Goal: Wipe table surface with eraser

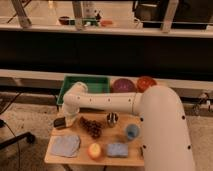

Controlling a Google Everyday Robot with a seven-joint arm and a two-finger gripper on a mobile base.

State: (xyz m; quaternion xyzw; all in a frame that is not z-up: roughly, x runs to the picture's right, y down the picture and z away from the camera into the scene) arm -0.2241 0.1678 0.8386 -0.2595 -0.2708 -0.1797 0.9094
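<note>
- Tool (65, 119) is low at the left rear corner of the counter (109, 136), clenched on the eraser (59, 123).
- The eraser lies flat on the counter, right at its left edge.
- The white arm (107, 102) comes in from the right of the eraser and spans the counter's rear part.
- Just right of the eraser is a brown knobbly cluster (91, 127), much like a pine cone. It is the closest thing in the way.
- Farther right of the eraser stands a small metal cup (112, 119), and beyond that a blue cup (131, 131).
- In front of the eraser a grey-blue cloth (65, 145) lies flat.
- Front-right of the eraser are an orange-yellow round fruit (94, 150) and a blue sponge (117, 149).
- Behind the eraser is a green tray (85, 80). Behind and well to the right are a purple bowl (122, 85) and a red bowl (146, 82).
- Left of the eraser the counter ends. The floor lies below, with a black chair base (15, 140) on it.
- Open room is only a narrow strip of bare wood between eraser and cloth, with more bare wood right of the cluster.
</note>
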